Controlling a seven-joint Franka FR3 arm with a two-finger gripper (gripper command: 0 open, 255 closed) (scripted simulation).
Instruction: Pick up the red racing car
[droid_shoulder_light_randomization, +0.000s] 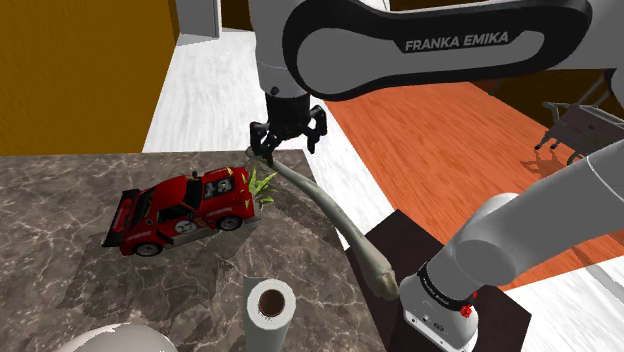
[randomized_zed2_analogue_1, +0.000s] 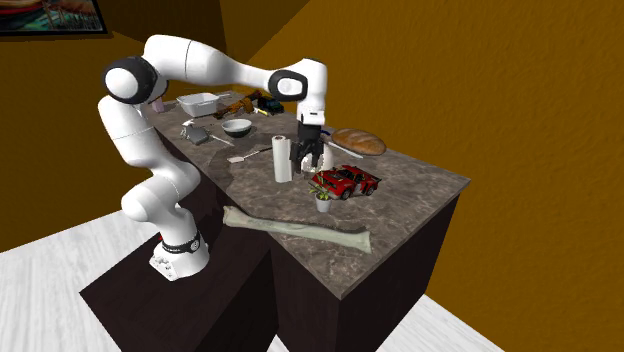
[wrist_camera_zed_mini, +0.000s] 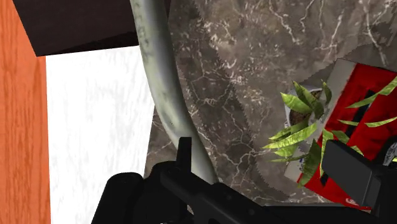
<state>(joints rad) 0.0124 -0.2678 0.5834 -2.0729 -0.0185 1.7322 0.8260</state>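
I'm seeing the gripper (droid_shoulder_light_randomization: 290, 145) hanging wide open and empty over the marble counter's (droid_shoulder_light_randomization: 60, 290) stand-side edge, while the red racing car (droid_shoulder_light_randomization: 180, 210) is sitting further in, just beside a small potted plant (droid_shoulder_light_randomization: 262, 186).

Potted plant (wrist_camera_zed_mini: 304, 121) just beside red car (wrist_camera_zed_mini: 378, 137)

"FRANKA EMIKA", white letters, on dark band of arm (droid_shoulder_light_randomization: 440, 45); nothing else legible.

Potted plant (droid_shoulder_light_randomization: 262, 187) just beside nose of red car (droid_shoulder_light_randomization: 183, 210), long grey bone (droid_shoulder_light_randomization: 335, 222) along counter (droid_shoulder_light_randomization: 60, 270) edge (both crowd that end); bare top past car's tail, paper roll (droid_shoulder_light_randomization: 270, 305) well apart.
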